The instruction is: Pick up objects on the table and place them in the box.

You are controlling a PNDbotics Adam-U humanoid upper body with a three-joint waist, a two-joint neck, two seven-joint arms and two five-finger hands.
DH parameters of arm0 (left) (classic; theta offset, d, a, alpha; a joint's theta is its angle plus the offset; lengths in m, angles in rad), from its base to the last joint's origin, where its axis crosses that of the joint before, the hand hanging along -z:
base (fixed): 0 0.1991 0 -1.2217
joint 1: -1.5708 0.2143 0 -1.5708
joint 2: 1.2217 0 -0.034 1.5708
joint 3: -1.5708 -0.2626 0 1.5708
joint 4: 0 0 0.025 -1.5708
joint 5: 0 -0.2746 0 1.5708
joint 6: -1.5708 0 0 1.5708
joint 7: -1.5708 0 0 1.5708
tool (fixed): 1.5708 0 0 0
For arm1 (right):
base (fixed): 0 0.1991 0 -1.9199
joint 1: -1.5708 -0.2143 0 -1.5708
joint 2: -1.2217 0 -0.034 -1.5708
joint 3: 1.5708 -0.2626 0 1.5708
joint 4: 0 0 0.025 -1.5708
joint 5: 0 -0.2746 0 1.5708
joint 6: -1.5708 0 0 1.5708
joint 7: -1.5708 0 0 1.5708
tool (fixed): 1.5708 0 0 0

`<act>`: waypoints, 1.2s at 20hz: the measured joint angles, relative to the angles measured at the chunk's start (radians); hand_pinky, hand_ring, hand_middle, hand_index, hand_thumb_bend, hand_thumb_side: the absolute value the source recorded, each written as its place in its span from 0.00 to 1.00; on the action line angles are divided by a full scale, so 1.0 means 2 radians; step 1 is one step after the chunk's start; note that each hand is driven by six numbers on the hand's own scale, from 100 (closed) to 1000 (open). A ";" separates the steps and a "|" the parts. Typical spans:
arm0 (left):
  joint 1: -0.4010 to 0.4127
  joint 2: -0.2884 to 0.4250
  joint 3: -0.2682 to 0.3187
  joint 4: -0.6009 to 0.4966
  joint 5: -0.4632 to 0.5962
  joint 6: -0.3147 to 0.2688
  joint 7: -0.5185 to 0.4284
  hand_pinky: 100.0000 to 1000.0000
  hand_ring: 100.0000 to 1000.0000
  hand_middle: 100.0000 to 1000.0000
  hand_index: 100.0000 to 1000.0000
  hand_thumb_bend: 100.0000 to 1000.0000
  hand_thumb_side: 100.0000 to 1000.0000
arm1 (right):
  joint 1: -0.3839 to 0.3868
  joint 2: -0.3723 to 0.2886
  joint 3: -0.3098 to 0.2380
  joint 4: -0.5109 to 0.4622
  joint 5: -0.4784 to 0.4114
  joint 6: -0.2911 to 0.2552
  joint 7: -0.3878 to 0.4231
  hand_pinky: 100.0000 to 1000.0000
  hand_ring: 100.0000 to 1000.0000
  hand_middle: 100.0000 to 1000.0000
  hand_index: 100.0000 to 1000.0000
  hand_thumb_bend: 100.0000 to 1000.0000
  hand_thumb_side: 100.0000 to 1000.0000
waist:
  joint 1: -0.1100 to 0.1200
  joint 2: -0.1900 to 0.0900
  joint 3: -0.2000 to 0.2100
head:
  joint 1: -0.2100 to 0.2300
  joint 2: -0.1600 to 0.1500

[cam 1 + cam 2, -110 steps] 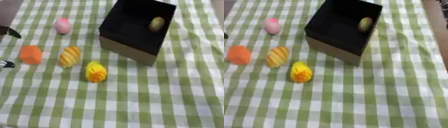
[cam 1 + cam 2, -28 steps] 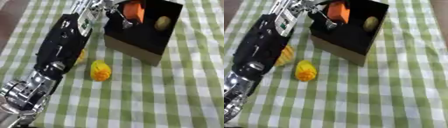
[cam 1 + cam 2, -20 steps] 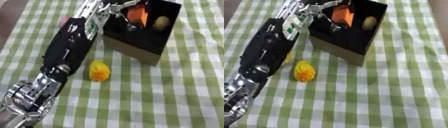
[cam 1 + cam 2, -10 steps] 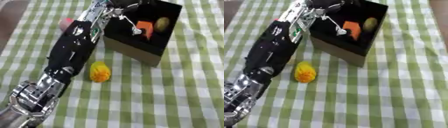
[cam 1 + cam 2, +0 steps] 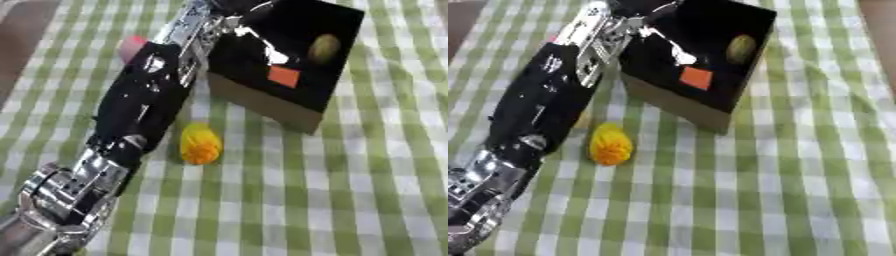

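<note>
Left hand reaches into the box, fingers spread and holding nothing, orange block just under its fingertips, olive item at box's right wall.

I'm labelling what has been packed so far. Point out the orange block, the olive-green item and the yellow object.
orange block [image 5: 283,76], left eye view, top face.
olive-green item [image 5: 324,48], left eye view, middle.
yellow object [image 5: 611,144], right eye view, middle.

Matt cloth, glossy arm, dull box

The checked cloth looks like soft matt fabric. The arm has glossy black plastic shells, with bright polished metal at its joint. The box looks like plain brown card outside and matt black inside. The yellow object looks matt and ridged.
</note>
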 measured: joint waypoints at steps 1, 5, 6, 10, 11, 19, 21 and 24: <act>0.002 0.004 0.002 -0.003 0.005 0.002 0.005 0.89 0.86 0.77 0.86 0.40 0.48 | 0.001 0.000 0.000 0.000 0.000 0.000 -0.001 0.82 0.81 0.58 0.84 0.00 0.48 | 0.001 0.000 0.002 | -0.001 0.000; 0.007 0.035 0.012 -0.030 0.051 0.018 0.022 0.86 0.81 0.71 0.82 0.36 0.45 | 0.009 -0.002 -0.002 0.000 0.000 -0.003 -0.008 0.82 0.81 0.58 0.84 0.00 0.48 | 0.004 -0.005 0.011 | -0.010 0.007; 0.010 0.046 0.015 -0.039 0.068 0.023 0.024 0.86 0.81 0.71 0.82 0.36 0.45 | 0.012 -0.004 -0.003 0.000 0.000 -0.004 -0.011 0.82 0.81 0.58 0.84 0.00 0.48 | 0.004 -0.006 0.015 | -0.013 0.009; 0.024 0.098 0.023 -0.072 0.129 0.040 0.021 0.86 0.81 0.71 0.83 0.37 0.45 | 0.026 -0.012 -0.006 0.000 0.001 -0.003 -0.017 0.82 0.81 0.58 0.84 0.00 0.48 | 0.006 -0.010 0.029 | -0.027 0.018; 0.029 0.113 0.024 -0.079 0.140 0.043 0.018 0.86 0.81 0.72 0.83 0.37 0.45 | 0.030 -0.015 -0.006 0.000 0.003 -0.003 -0.018 0.82 0.81 0.58 0.84 0.00 0.48 | 0.006 -0.011 0.034 | -0.031 0.020; 0.099 0.228 0.024 -0.108 0.209 0.045 -0.013 0.88 0.83 0.76 0.86 0.41 0.47 | 0.057 -0.029 -0.012 0.000 0.018 -0.002 -0.023 0.82 0.82 0.57 0.84 0.00 0.48 | 0.006 -0.014 0.061 | -0.062 0.026; 0.119 0.247 0.024 -0.108 0.223 0.044 -0.020 0.88 0.84 0.77 0.87 0.42 0.47 | 0.063 -0.032 -0.012 0.000 0.021 -0.002 -0.024 0.82 0.82 0.57 0.84 0.00 0.48 | 0.005 -0.014 0.065 | -0.067 0.026; 0.142 0.266 0.024 -0.101 0.238 0.044 -0.030 0.89 0.85 0.78 0.87 0.45 0.44 | 0.068 -0.033 -0.013 0.000 0.025 -0.002 -0.024 0.82 0.82 0.57 0.84 0.00 0.48 | 0.003 -0.014 0.068 | -0.072 0.026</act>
